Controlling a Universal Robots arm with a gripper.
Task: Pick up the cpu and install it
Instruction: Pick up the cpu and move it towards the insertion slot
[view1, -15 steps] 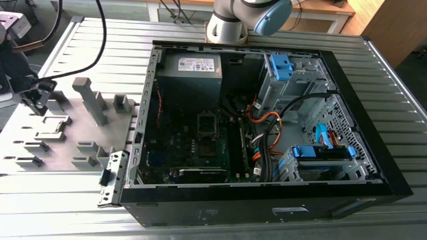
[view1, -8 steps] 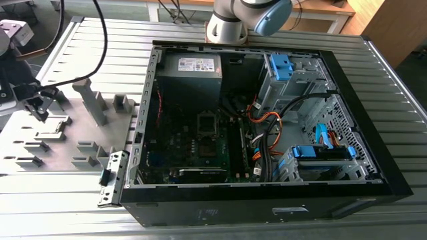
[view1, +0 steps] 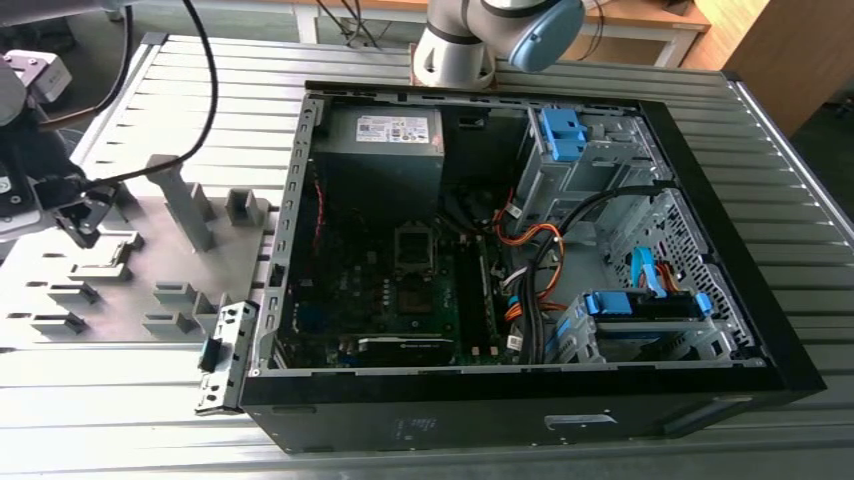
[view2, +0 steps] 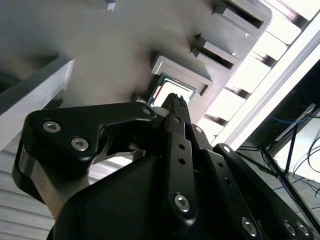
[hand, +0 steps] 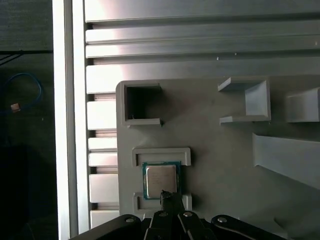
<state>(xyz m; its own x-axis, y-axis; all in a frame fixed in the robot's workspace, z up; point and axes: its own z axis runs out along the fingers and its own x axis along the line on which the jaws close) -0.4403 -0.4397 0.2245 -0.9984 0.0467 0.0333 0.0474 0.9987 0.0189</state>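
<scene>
Silvery sq. cpu (hand: 161, 180) (dark rim) in fixture (hand: 215, 160); gripper (hand: 169, 195) closed, empty, at its edge.

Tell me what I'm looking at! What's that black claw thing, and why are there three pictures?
That is a robot arm beside an open computer on a metal table. One picture comes from a camera standing off the arm. The other two come from cameras riding on its wrist, looking past the black claw, called a gripper. The gripper is right at the cpu, a small silvery square chip lying in a holder on a grey plate beside the computer. Nothing is lifted yet.
</scene>
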